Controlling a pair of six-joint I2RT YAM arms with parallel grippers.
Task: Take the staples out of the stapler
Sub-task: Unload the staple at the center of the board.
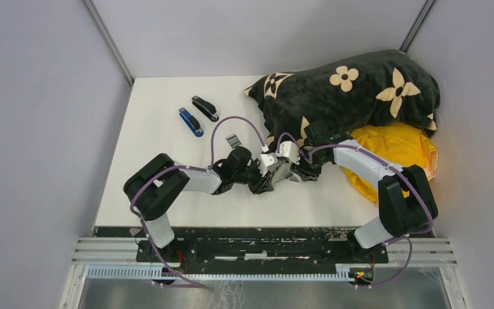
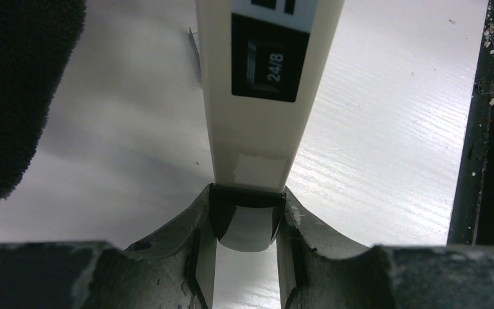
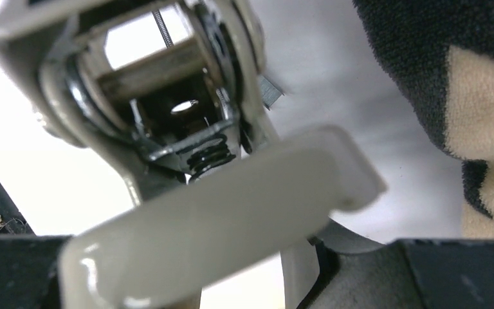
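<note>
My left pincer (image 2: 247,215) is pinched on the narrow end of the cream stapler (image 2: 267,122), one finger on each flank. The stapler's long flat side faces my wrist camera and carries a black label (image 2: 270,58) reading 24/8. My right pincer (image 3: 231,257) meets it from the other side and grips the same stapler by its cover, which is swung open and lies across the gap between my fingers. Past the cover I look into the hinge, where a coiled black spring (image 3: 207,158) sits in the metal frame. Whether any staples sit in the channel I cannot tell. Together the two pincers hold the stapler over the white worktop (image 1: 154,161), near its middle. A short grey strip of staples (image 1: 233,140) lies flat on the worktop just beyond my left wrist, apart from the stapler. Farther back and to the left lie a blue stapler (image 1: 191,121) and a black stapler (image 1: 205,108), side by side and closed. At the right rear of the worktop is a heaped black blanket (image 1: 354,90) with cream flowers, and a yellow cloth (image 1: 399,151) lies against its near edge, behind my right forearm.
</note>
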